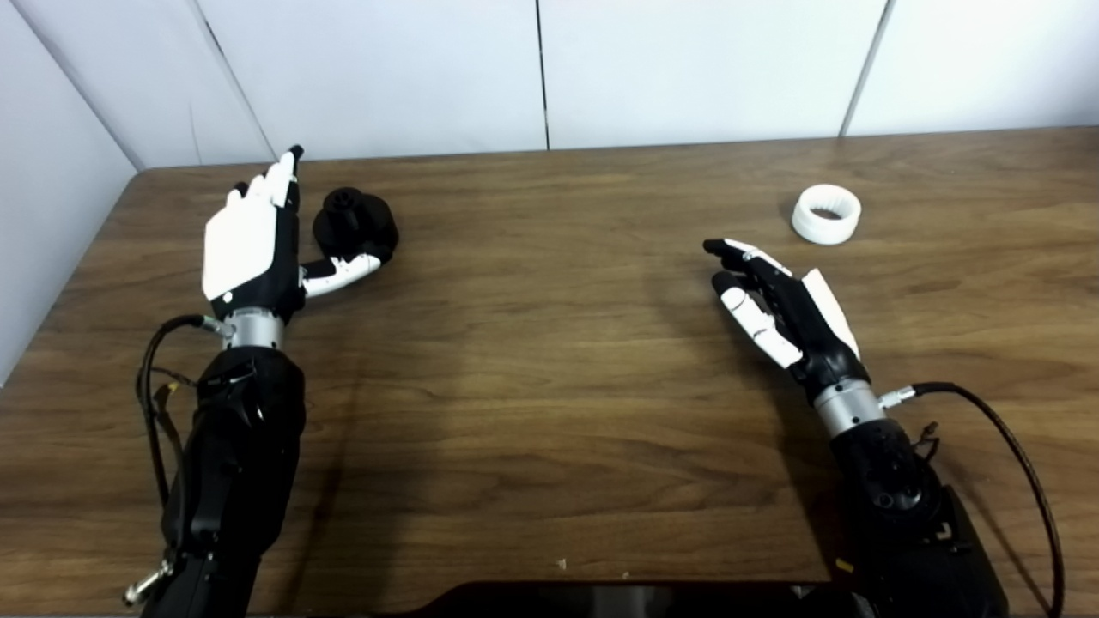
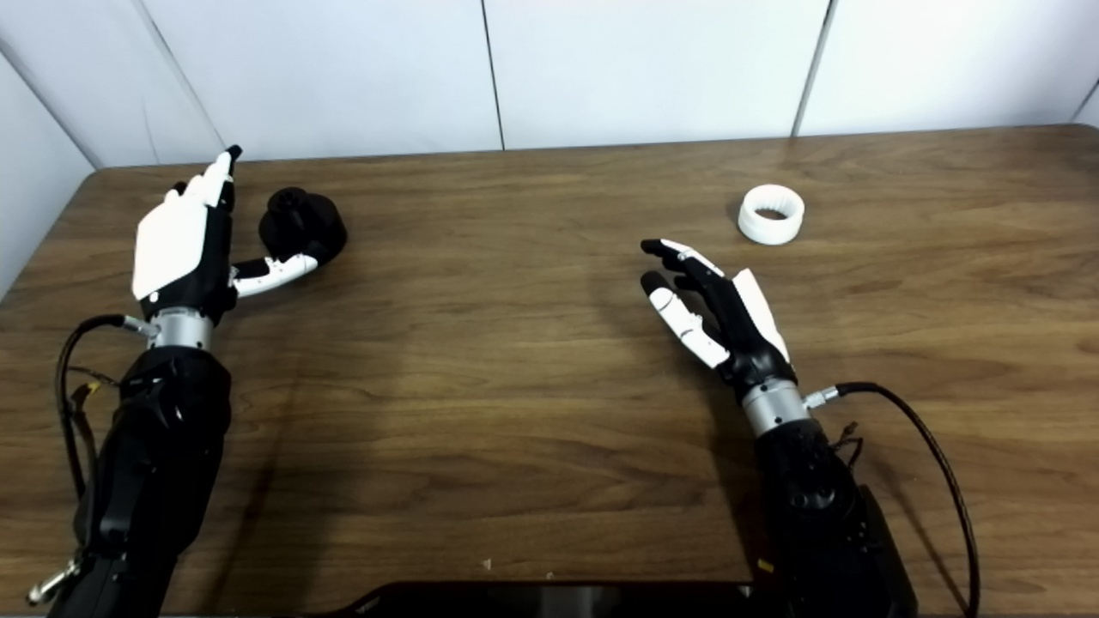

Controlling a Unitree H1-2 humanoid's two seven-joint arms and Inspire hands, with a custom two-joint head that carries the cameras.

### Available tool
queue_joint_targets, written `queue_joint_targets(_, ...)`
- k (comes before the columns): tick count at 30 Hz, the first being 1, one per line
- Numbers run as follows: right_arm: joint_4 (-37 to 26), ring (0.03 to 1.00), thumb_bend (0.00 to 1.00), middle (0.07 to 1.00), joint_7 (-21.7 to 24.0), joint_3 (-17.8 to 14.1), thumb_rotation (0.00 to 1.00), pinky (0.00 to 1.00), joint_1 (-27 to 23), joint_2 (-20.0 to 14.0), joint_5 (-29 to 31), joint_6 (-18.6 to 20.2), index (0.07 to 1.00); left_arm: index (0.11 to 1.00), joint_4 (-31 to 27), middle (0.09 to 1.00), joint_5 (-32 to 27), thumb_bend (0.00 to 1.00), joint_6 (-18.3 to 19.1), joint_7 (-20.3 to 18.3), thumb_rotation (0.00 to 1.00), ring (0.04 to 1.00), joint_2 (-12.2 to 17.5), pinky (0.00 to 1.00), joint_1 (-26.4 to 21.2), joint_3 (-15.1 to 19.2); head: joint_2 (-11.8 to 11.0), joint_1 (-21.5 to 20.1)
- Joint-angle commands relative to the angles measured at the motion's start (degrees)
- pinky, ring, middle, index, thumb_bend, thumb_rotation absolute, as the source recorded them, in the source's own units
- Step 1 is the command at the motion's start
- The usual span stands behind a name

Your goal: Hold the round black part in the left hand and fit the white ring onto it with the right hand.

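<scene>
The round black part (image 1: 356, 225) with a knob on top rests on the table (image 1: 549, 360) at the back left. My left hand (image 1: 253, 245) is open beside it, fingers straight along its left side, thumb reaching under its near edge; I cannot tell if it touches. The white ring (image 1: 826, 214) lies on the table at the back right, hole up. My right hand (image 1: 777, 305) is open and empty, a short way in front and left of the ring, apart from it.
White wall panels (image 1: 549, 69) stand right behind the table's far edge. A grey wall (image 1: 51, 189) runs along the table's left side. A dark object (image 1: 618, 599) sits at the near edge. Cables loop from both wrists.
</scene>
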Motion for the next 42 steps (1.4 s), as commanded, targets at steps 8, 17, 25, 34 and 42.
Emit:
queue_joint_targets(8, -0.26, 0.873, 0.53, 0.871, -0.22, -0.27, 0.89, 0.85, -1.57, -0.97, -0.50, -1.36, 0.815, 1.000, 6.88, 0.969, -1.63, 1.00, -0.60, 2.05, 0.51, 0.973, 3.76, 1.00, -7.00, -0.39, -0.06, -0.46)
queue_joint_targets(17, -0.27, 0.876, 0.52, 0.873, 0.02, -0.51, 0.88, 0.85, -1.69, -1.17, 0.14, -1.66, 0.816, 1.000, 13.25, 0.980, -3.12, 1.00, 0.28, 0.07, 0.55, 0.991, 6.60, 1.00, -10.14, -2.45, -0.03, -0.84)
queue_joint_targets(25, -0.23, 0.876, 0.53, 0.870, -0.03, -0.79, 0.88, 0.85, -1.96, -1.47, 0.07, -1.80, 0.816, 0.986, 17.65, 0.957, -4.42, 1.00, 0.41, -0.33, 0.56, 0.981, 7.25, 1.00, -11.12, -4.61, -0.06, -1.36)
queue_joint_targets(34, -0.65, 0.879, 0.54, 0.873, 0.06, -0.92, 0.88, 0.85, -2.15, -1.79, 0.16, -1.26, 0.816, 0.964, 20.21, 0.934, -6.66, 1.00, -0.55, -1.07, 0.60, 0.964, 7.32, 1.00, -11.73, -6.03, 0.21, -1.67)
queue_joint_targets(42, -0.88, 0.884, 0.54, 0.878, 0.14, -0.80, 0.89, 0.85, -2.00, -1.63, 0.18, -0.94, 0.818, 0.964, 19.37, 0.934, -7.80, 1.00, -0.90, -1.43, 0.59, 0.974, 6.90, 1.00, -11.82, -7.13, 0.20, -1.82)
